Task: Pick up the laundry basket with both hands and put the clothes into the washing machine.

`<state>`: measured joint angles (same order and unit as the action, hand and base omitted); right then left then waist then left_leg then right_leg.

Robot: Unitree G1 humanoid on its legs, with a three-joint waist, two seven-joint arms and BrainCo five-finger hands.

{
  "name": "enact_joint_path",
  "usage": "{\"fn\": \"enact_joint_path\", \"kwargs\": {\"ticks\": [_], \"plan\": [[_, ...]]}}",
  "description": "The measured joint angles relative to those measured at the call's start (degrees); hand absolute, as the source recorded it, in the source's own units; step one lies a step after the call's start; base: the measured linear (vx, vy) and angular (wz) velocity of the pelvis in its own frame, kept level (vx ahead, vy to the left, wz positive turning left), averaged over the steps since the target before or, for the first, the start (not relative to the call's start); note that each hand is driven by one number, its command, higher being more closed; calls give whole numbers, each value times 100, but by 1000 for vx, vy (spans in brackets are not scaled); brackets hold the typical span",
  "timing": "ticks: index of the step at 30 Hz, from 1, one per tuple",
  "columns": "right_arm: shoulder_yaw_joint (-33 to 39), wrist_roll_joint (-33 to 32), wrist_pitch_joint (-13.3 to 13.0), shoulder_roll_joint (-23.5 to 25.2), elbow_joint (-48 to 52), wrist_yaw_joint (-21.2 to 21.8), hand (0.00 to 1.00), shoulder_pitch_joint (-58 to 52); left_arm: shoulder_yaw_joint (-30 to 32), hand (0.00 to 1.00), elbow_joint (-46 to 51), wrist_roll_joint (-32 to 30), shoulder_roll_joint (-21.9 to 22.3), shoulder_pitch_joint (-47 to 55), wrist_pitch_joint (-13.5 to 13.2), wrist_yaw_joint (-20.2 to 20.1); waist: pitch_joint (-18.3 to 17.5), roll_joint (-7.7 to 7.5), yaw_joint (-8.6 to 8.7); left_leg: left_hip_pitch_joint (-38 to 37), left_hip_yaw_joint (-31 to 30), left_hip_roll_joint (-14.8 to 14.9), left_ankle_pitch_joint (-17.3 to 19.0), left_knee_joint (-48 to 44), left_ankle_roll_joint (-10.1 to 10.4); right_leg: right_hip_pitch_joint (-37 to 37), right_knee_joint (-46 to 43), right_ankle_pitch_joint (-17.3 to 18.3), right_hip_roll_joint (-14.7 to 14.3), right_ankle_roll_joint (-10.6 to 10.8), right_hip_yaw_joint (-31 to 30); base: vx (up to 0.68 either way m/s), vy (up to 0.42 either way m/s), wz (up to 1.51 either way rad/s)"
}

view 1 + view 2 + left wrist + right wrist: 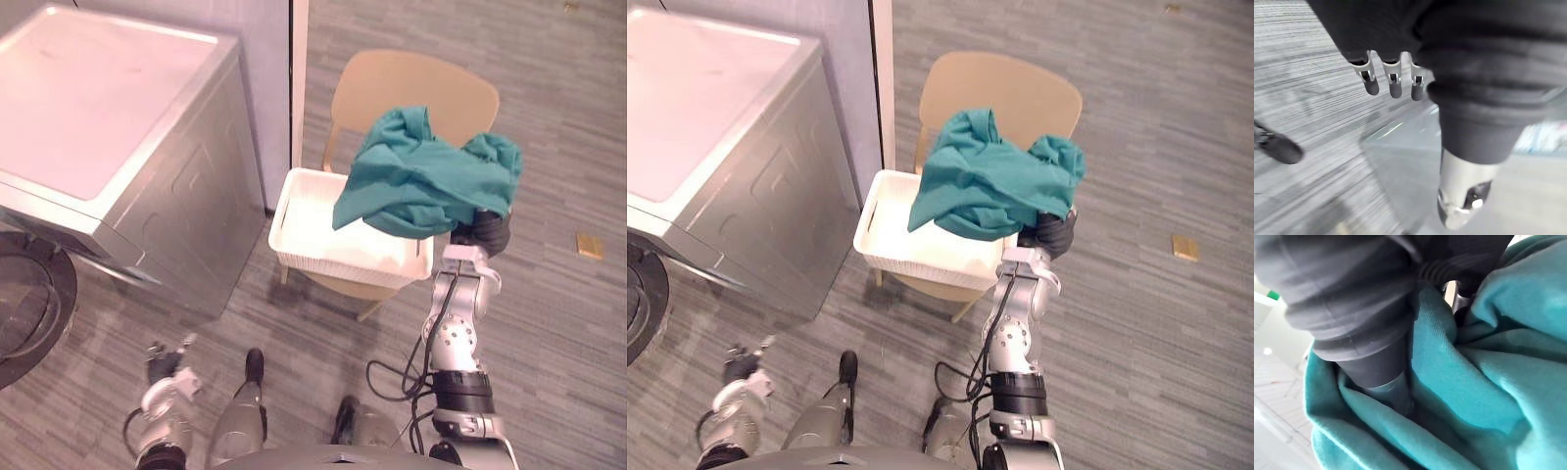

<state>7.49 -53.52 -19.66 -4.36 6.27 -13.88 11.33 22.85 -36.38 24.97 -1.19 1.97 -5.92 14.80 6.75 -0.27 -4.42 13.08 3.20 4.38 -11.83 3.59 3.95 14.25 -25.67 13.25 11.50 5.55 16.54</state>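
1. Currently the right hand is at the right end of the white basket, which sits on the seat of a tan chair with its left end by the washer's rear corner.
2. A teal shirt is bunched up over that hand, in the air above the basket's right half. The hand is buried in the cloth and closed on it.
3. Down by the floor, well apart from the basket, the left hand hangs with its fingers straight and relaxed, holding nothing.
4. To the left stands the washing machine, its round door swung open low at the front.
5. My read is that the shirt is already held up by the right hand and the basket is not yet gripped by either hand.
6. To do it well, take a full bunch of cloth so that no sleeve trails or snags the basket's rim.
7. If the basket is lifted first, the left hand should take its left end so that both ends rise level and the load does not slide off the chair's front edge.
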Motion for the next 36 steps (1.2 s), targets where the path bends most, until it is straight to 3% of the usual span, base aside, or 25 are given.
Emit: {"fn": "enact_joint_path", "kwargs": {"ticks": [5,9,10,14,19,21,25,28,31,36], "plan": [[-26,22,138,204,-7,319,100,-298,1125,0,1660,131,-60,24,-220,516,-377,6,-11,-465,133,27,56,75,16,-482,296,-67,-84,24,-68,45,-25,-12],[-59,223,276,203,-24,453,100,-472,1223,0,3300,-17,-59,-22,-429,960,-519,57,0,-799,295,49,151,76,9,-795,530,-180,-175,45,-247,24,16,-30],[-69,239,370,194,-24,524,100,-507,1090,0,3989,-424,-61,-104,-444,1162,-596,95,26,-865,347,55,164,77,10,-857,620,-243,-187,53,-313,1,42,-24],[-214,425,477,156,-24,541,100,-537,523,0,4889,-1348,-179,-520,-552,1395,-700,203,127,-1032,470,75,167,83,6,-1024,801,-385,-236,75,-434,-12,40,-20],[-533,434,488,151,-16,650,100,-558,-981,0,5665,-2258,-359,-1081,-654,1457,-769,273,263,-1032,519,119,181,118,9,-1064,1001,-518,-295,69,-502,-45,45,-9],[-734,434,487,145,19,749,100,-559,-1696,0,5736,-2450,-411,-1225,-833,1271,-822,354,322,-1038,581,123,191,119,-7,-1079,1116,-617,-329,80,-575,-27,42,-14],[-981,434,488,121,197,758,100,-632,-3053,0,5322,-2229,-497,-1650,-1006,783,-854,435,370,-1124,652,115,193,120,-9,-1175,1291,-736,-337,123,-661,-5,44,-11],[-1304,429,495,46,203,764,100,-627,-4288,0,4531,-1777,-626,-2266,-976,-36,-880,474,507,-1120,671,113,209,122,-33,-1218,1429,-820,-365,132,-728,1,41,-7],[-1361,427,498,29,210,765,100,-627,-4801,0,4004,-1375,-613,-2601,-928,-383,-889,487,550,-1124,734,118,199,122,-18,-1210,1509,-885,-382,149,-806,25,14,-16],[-1390,426,508,-98,233,754,100,-627,-5327,0,3260,-1181,-605,-3067,-570,-800,-889,487,639,-1118,764,107,208,122,-29,-1211,1579,-934,-381,176,-838,25,10,-3]]}}
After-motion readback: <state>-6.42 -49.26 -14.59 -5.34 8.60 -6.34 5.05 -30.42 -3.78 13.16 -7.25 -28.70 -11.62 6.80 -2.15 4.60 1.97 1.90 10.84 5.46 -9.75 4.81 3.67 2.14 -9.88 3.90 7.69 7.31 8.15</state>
